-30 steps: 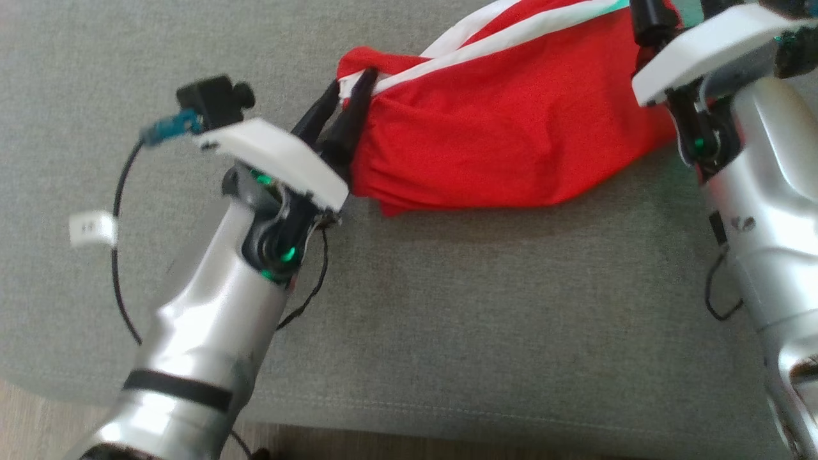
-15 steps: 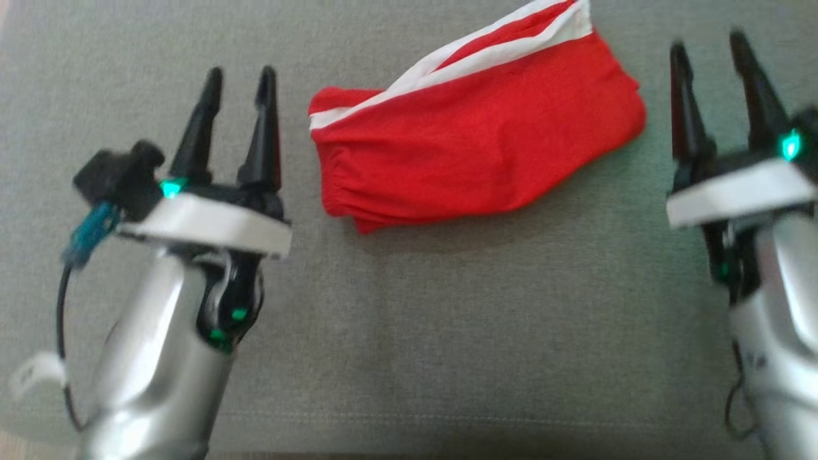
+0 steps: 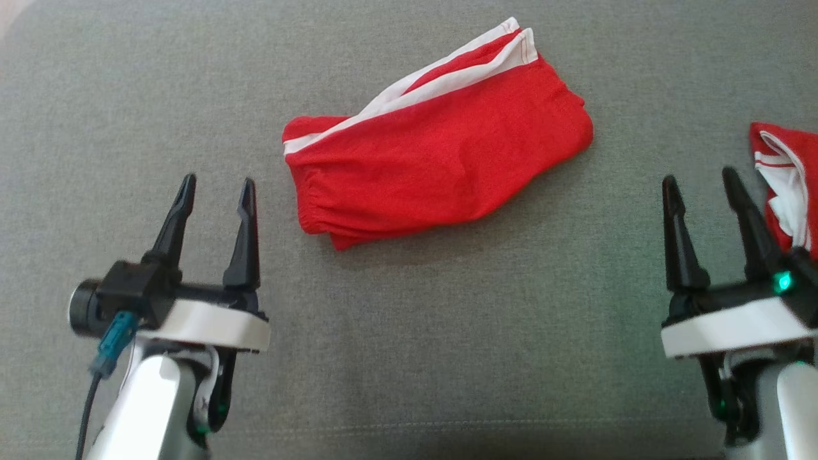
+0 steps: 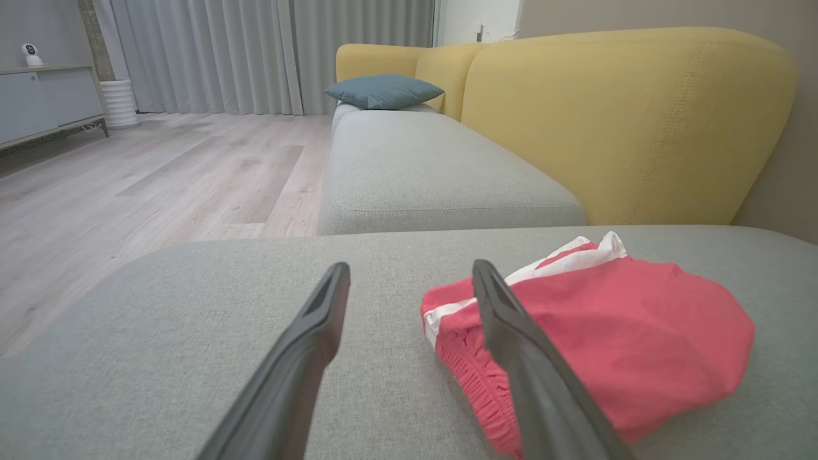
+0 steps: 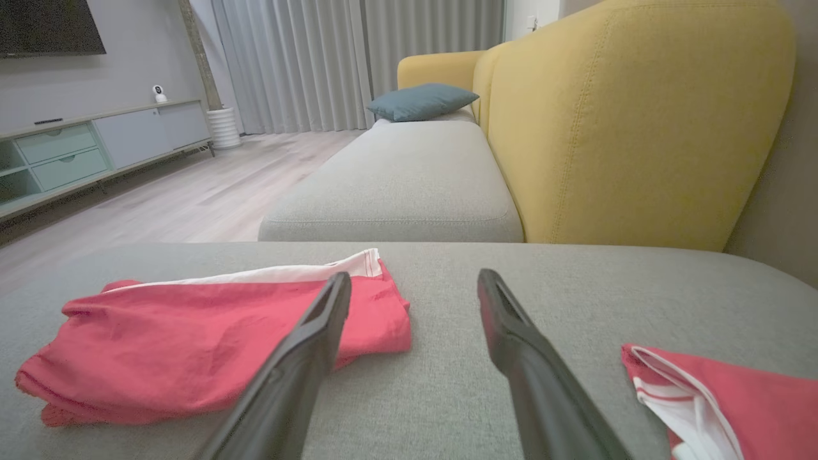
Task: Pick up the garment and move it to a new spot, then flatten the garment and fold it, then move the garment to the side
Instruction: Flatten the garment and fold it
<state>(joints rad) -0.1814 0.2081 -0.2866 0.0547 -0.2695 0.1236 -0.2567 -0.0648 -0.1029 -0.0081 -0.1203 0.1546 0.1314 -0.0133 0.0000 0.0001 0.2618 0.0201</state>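
Head view: folded red fabric shorts with white stripes (image 3: 441,172) lie at 12 o'clock on grey fabric sofa seat (image 3: 409,332), left jaws at 8 and right jaws at 4 o'clock spread empty; fold seems done, next needs a two-end grasp to shift it aside.

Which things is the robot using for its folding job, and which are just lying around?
For the job: folded red shorts on the grey seat; left end effector; right end effector, both open.
Just lying about: second red garment; blue cushion; yellow backrest.
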